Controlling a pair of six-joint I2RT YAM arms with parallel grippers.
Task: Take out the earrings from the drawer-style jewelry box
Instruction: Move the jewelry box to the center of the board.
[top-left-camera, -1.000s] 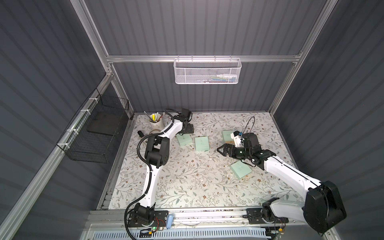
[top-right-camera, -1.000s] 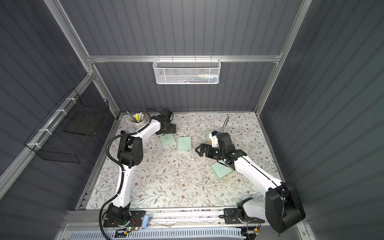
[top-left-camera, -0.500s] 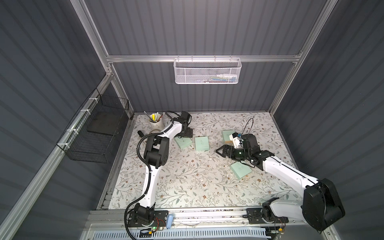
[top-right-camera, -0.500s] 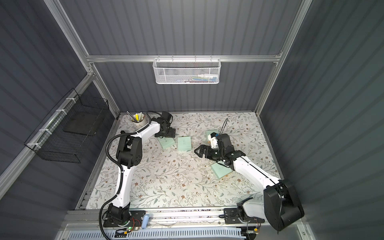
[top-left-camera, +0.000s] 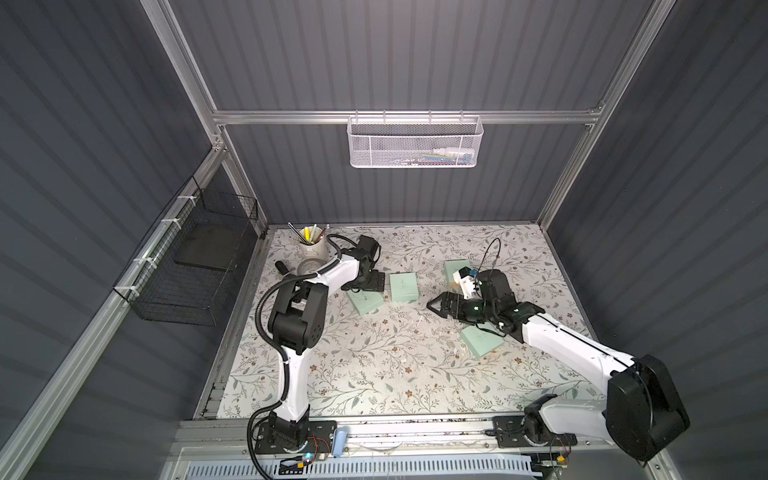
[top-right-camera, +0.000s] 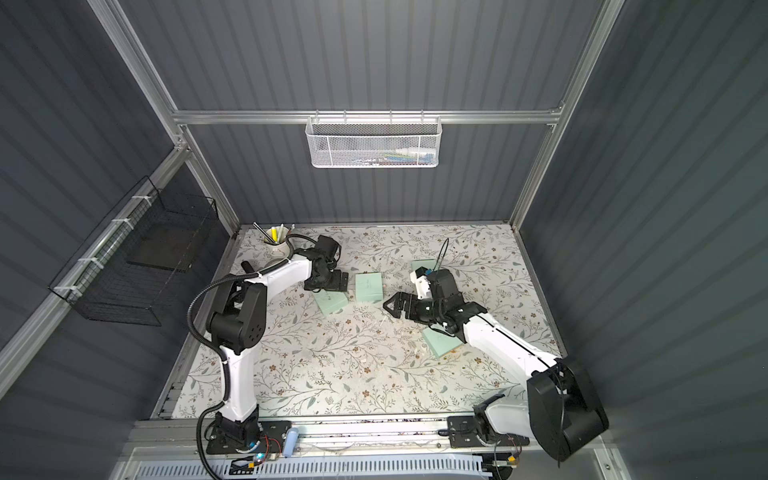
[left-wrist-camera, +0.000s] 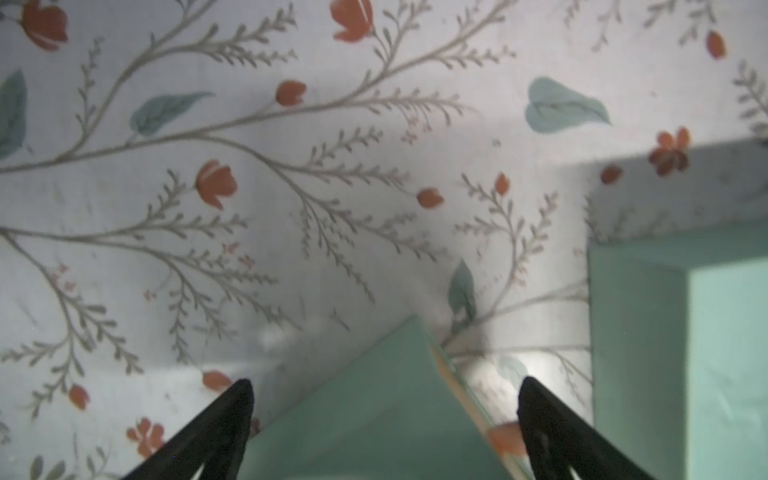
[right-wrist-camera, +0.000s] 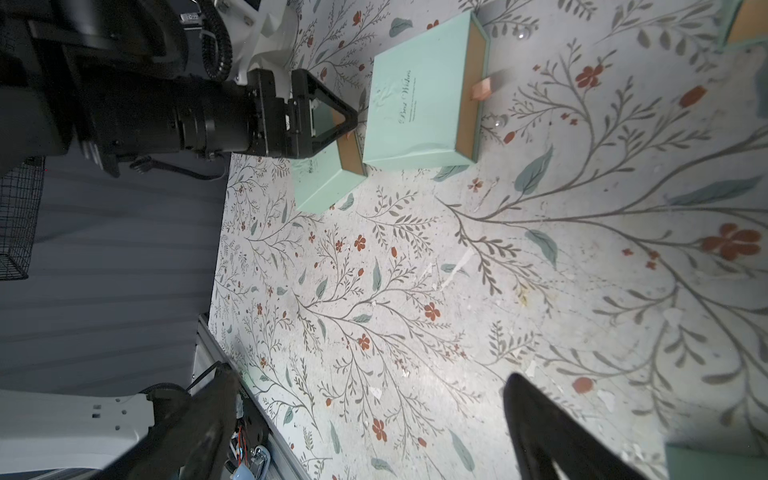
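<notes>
**Left arm.** It rises from its base, elbow raised, and reaches across the floral cloth (top-left-camera: 374, 365) with the wrist bent down. The left gripper (left-wrist-camera: 384, 392) stands wide and empty. It straddles a corner of the left jewelry box (top-left-camera: 365, 304), at the end that bears a copper pull tab (left-wrist-camera: 503, 440). The inside of this box is hidden.

**Centre.** The middle jewelry box (right-wrist-camera: 415, 95) sits just beside the left one, with its brown drawer face on the end away from the left gripper. The earrings (right-wrist-camera: 498, 121) appear as two tiny pale round dots. They lie on the cloth just beside that drawer face, outside the box and apart from each other. In both top views they are too small to make out.

**Handling (judged).** The studs are probably very light, hard and smooth, so they are likely to roll or slip out from between the pads. A fingertip pinch from straight above, across the round head, suits them, with the jaws narrowed beforehand. The boxes look like light card and may slide unless braced.

**Right arm.** It stretches low over the cloth, with the forearm passing above the near box (top-left-camera: 482, 340) and the wrist rolled sideways. The far box (top-left-camera: 455, 266) lies behind it. The right gripper (right-wrist-camera: 370, 376) is spread wide and holds nothing. It is over bare cloth, clear of the studs.
</notes>
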